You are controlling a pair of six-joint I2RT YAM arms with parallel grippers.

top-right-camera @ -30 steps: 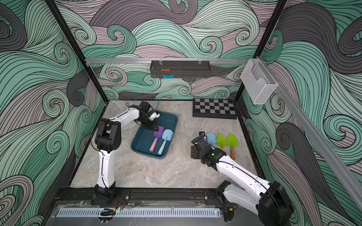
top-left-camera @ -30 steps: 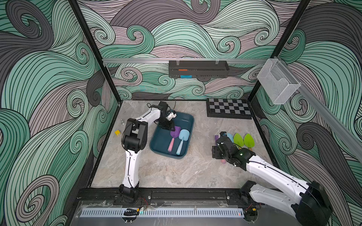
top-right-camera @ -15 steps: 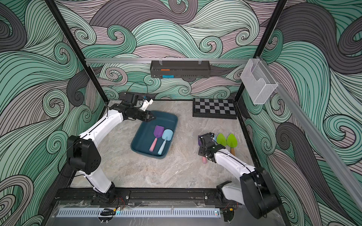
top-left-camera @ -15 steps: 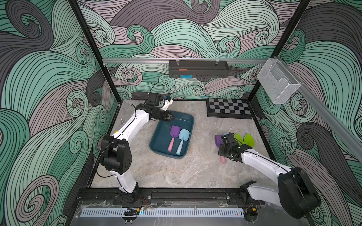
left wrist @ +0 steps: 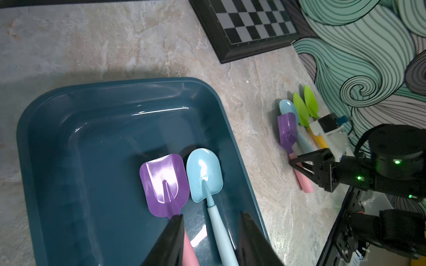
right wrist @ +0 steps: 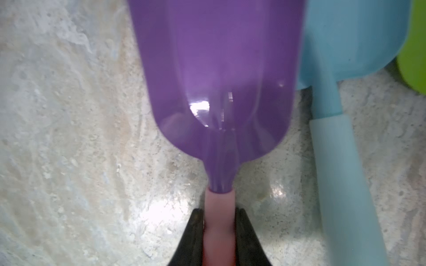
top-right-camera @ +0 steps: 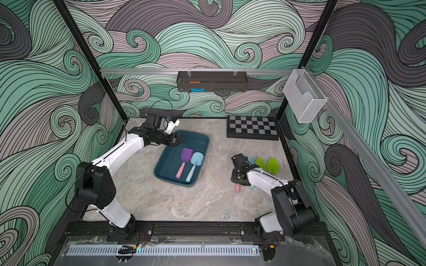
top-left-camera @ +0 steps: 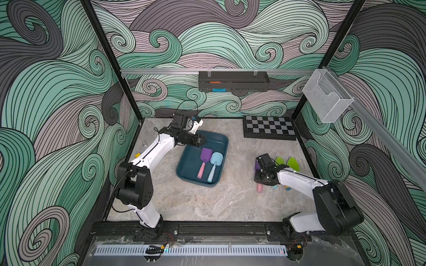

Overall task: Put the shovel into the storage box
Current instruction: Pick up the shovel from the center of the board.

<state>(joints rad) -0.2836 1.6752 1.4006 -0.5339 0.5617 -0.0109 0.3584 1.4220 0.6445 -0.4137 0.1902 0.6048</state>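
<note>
Your right tool [right wrist: 219, 213] is clamped on the pink-handled purple plastic shovel [right wrist: 214, 80]; your left tool [left wrist: 209, 217], jaws apart, hangs over the shallow teal plastic storage box [left wrist: 92, 149].

The marbled grey-beige surface [top-left-camera: 207, 202] carries the dark teal storage box [top-left-camera: 187, 161] near the centre of both top views and a black-framed chessboard [top-left-camera: 268, 127] at upper right. At mid-right, side by side, lie a purple shovel [left wrist: 286, 131], a light-blue shovel [left wrist: 287, 107] and two green shovels [top-left-camera: 280, 160]. A small yellow piece [top-left-camera: 137, 155] sits at the left edge.
</note>
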